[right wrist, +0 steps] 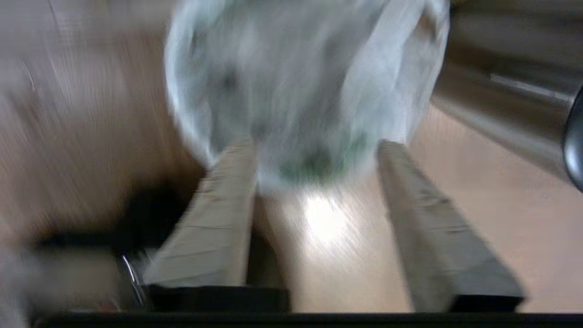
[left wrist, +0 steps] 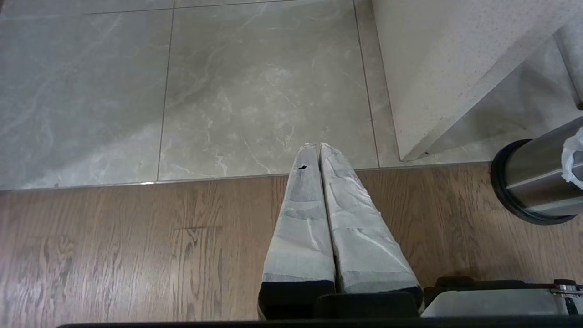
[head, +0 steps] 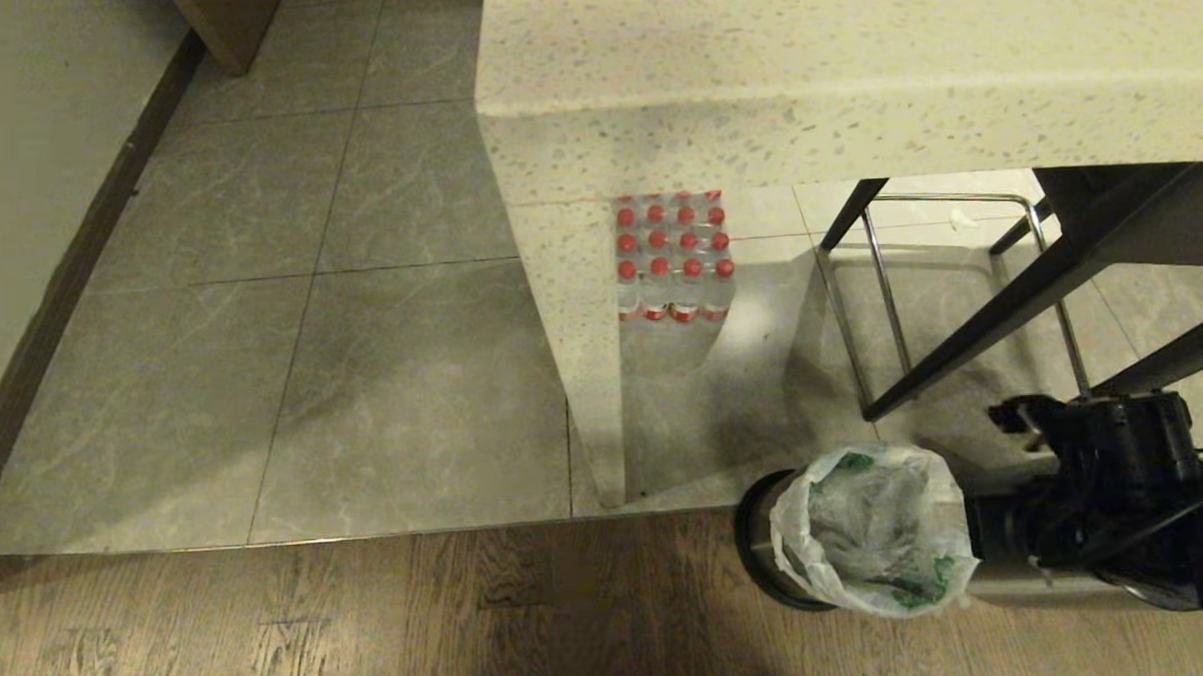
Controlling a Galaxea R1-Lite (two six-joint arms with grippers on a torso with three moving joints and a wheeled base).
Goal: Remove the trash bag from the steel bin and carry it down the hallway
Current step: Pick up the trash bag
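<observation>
The steel bin (head: 761,553) stands on the wood floor at the lower right, and its black ring shows beside the trash bag (head: 873,529). That bag is thin white plastic with green print, folded over the bin's rim. The bin (left wrist: 537,177) also shows in the left wrist view. My right arm (head: 1117,490) reaches in from the right. In its blurred wrist view my right gripper (right wrist: 314,146) is open, fingertips on either side of the near edge of the bag (right wrist: 296,91). My left gripper (left wrist: 319,146) is shut and empty over the floor. The hallway's grey tiles (head: 262,370) stretch away to the left.
A speckled stone counter (head: 752,73) stands behind the bin, with a pack of red-capped bottles (head: 674,255) and a metal frame (head: 950,296) beneath it. A wall with dark baseboard (head: 78,256) lines the left. A silvery cylinder (right wrist: 501,114) lies close beside the bag.
</observation>
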